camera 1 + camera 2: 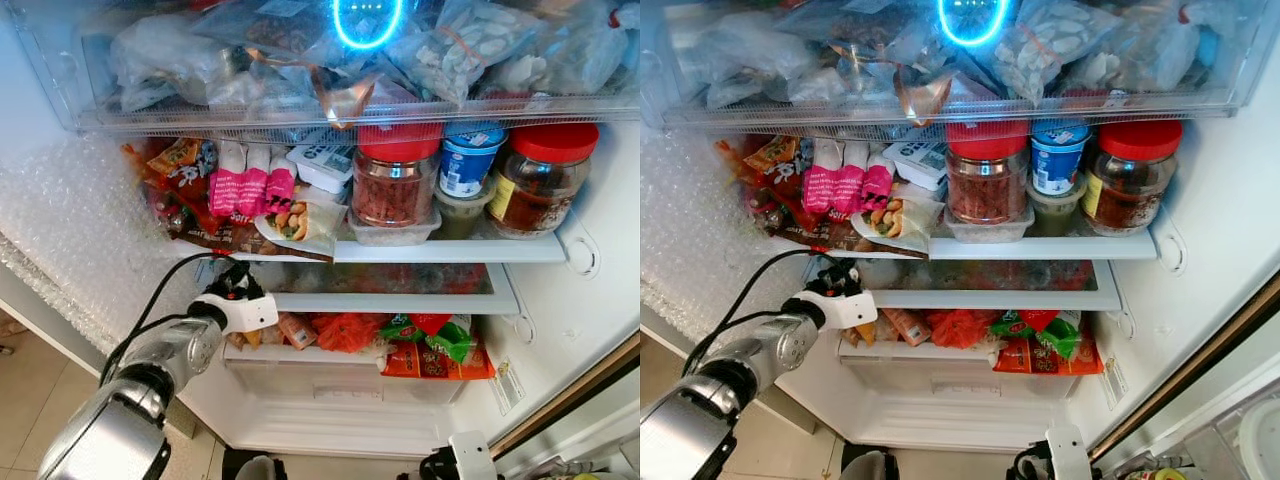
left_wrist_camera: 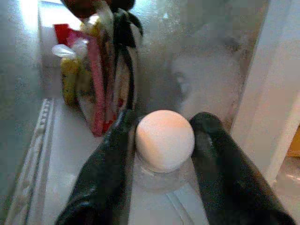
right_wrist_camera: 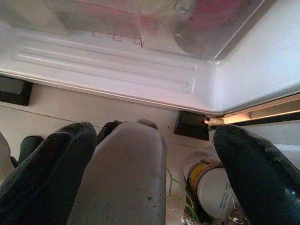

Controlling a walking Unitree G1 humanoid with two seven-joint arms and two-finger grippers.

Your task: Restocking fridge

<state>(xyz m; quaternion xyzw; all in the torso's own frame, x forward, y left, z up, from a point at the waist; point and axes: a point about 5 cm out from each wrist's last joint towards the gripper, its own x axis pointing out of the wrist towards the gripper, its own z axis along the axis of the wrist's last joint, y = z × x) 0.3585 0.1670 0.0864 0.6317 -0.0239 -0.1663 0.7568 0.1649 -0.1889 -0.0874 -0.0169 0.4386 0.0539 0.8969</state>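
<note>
Two black fingers of the left hand sit close on either side of the round white cap of a clear bottle or jar on the white shelf at the left end of the fridge's lower level. From the head views the left arm reaches up from the lower left, its white wrist at the shelf's front edge, beside the bubble-wrapped inner wall. Past the cap, in the wrist view, a bunch of upright packets stands near the back of the shelf, apart from the fingers. Moving rightward on the level above, pink sachets and a bag of nuts lie heaped at the left, then a red-lidded jar stands on a clear tub, then a blue-and-white cup sits on a greenish pot, and a second red-lidded jar stands at the right end. Below, an orange bag and green and red packets rest on the drawer lid. The right hand hangs low in front of the fridge base, its fingers spread wide with a grey bottle-like shape between them; I cannot tell whether they touch it.
</note>
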